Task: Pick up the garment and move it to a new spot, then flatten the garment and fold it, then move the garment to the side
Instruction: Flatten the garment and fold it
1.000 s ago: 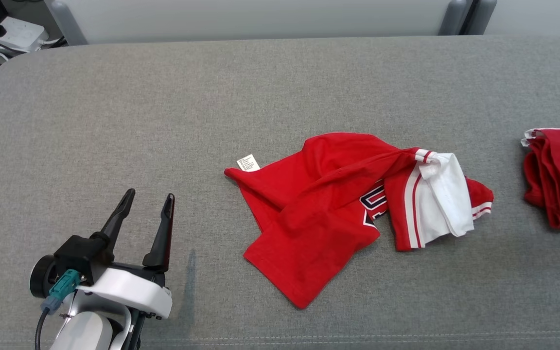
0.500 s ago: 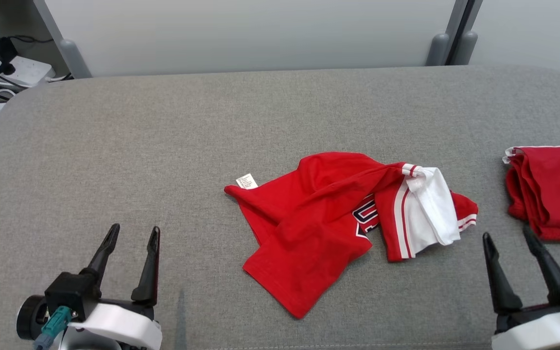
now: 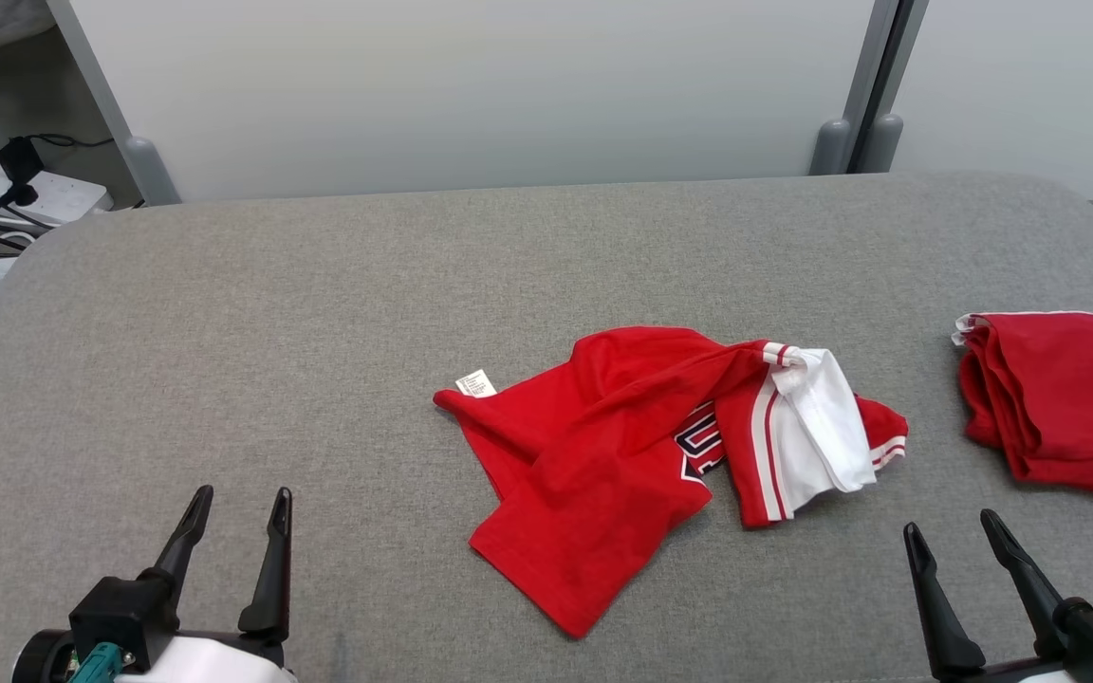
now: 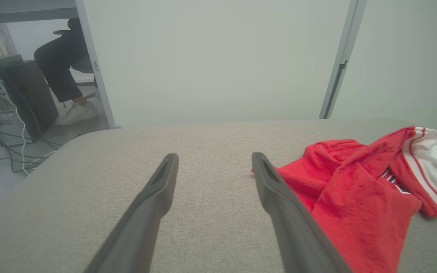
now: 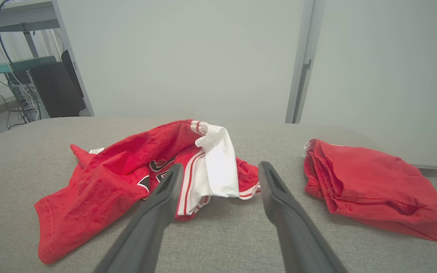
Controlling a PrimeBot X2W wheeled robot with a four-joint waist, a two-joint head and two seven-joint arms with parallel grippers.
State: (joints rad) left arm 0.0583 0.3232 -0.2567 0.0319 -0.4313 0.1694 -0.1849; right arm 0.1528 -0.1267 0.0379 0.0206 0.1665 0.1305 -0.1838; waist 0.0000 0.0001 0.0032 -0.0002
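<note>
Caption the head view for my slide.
Both open, left tool and right tool face a crumpled red-and-white jersey on the grey table; a folded red garment lies to its right.

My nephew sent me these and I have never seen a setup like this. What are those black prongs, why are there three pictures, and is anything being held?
This is a wheeled robot with two arms, and the black prongs are the fingers of its grippers. The wide picture comes from a camera on its head, looking down at a grey padded surface. There the left gripper is at the lower left and the right gripper at the lower right. The other two pictures come from a camera on each wrist, looking along that gripper's own two fingers. On the surface lie a crumpled red and white garment in the middle and a folded red garment at the right. Both grippers are open and hold nothing, and neither touches the cloth.
</note>
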